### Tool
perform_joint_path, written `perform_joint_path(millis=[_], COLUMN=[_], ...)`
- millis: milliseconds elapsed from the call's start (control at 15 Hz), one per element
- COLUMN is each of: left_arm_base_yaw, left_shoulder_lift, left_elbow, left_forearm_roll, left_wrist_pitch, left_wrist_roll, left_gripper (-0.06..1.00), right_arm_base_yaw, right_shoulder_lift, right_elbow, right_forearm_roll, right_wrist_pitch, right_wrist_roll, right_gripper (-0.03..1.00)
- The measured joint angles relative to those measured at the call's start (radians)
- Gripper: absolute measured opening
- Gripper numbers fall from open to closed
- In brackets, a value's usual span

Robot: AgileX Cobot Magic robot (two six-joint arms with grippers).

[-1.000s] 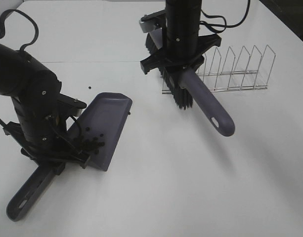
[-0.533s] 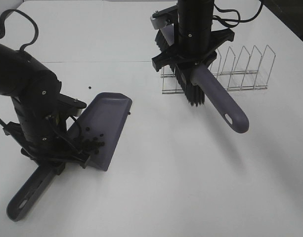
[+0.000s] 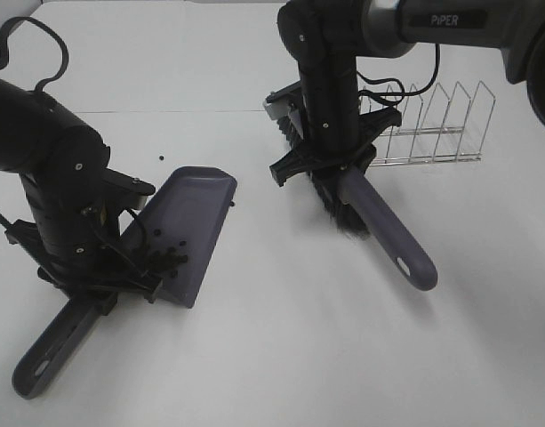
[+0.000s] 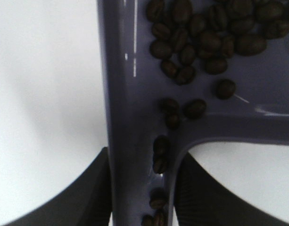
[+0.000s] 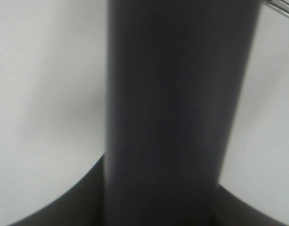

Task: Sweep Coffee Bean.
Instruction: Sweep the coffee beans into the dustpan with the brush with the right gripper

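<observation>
My left gripper is clamped on the handle of the purple-grey dustpan, which sits on the white table. Most of the coffee bean heap lies inside the pan near its handle, with one stray bean on the table beyond it. My right gripper is closed around the brush, bristles down, near the wire rack.

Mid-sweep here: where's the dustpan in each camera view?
Exterior high: dustpan lower left, on the table.
Left wrist: its handle runs between the left gripper's jaws.
Right wrist: not in it; only the brush handle.
Shared landmark: coffee beans in the dustpan.
</observation>
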Motion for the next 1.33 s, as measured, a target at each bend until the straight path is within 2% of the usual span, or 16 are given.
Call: perform_joint_path(millis=[333, 600, 733, 933, 1067, 1200, 1333], left_arm_base_yaw=[0.0, 0.0, 0.0, 0.0, 0.0, 0.0, 0.0], left_shoulder_lift=[0.0, 0.0, 0.0, 0.0, 0.0, 0.0, 0.0], left_elbow=[0.0, 0.0, 0.0, 0.0, 0.0, 0.0, 0.0], left_forearm_roll=[-0.004, -0.004, -0.007, -0.008, -0.008, -0.008, -0.009], left_wrist_pitch=[-0.001, -0.001, -0.001, -0.001, -0.001, -0.001, -0.001], left_wrist_roll=[0.0, 0.0, 0.0, -0.002, -0.004, -0.005, -0.005], left_gripper=[0.31, 0.31, 0.31, 0.31, 0.31, 0.31, 0.31], right_arm_base_yaw=[0.118, 0.131, 0.13, 0.13, 0.142, 0.16, 0.165], right_shoulder_lift=[0.049, 0.056, 0.059, 0.059, 0.059, 0.059, 0.038], right_elbow=[0.0, 0.0, 0.0, 0.0, -0.001, -0.019, -0.104], right_forearm_roll=[0.023, 0.035, 0.107, 0.335, 0.436, 0.487, 0.495], right_wrist_pitch=[-0.006, -0.007, -0.007, -0.012, -0.013, -0.011, -0.008], right_wrist_roll=[-0.045, -0.045, -0.045, -0.11, -0.163, -0.186, -0.195], right_gripper=[0.29, 0.29, 0.29, 0.29, 0.29, 0.29, 0.29])
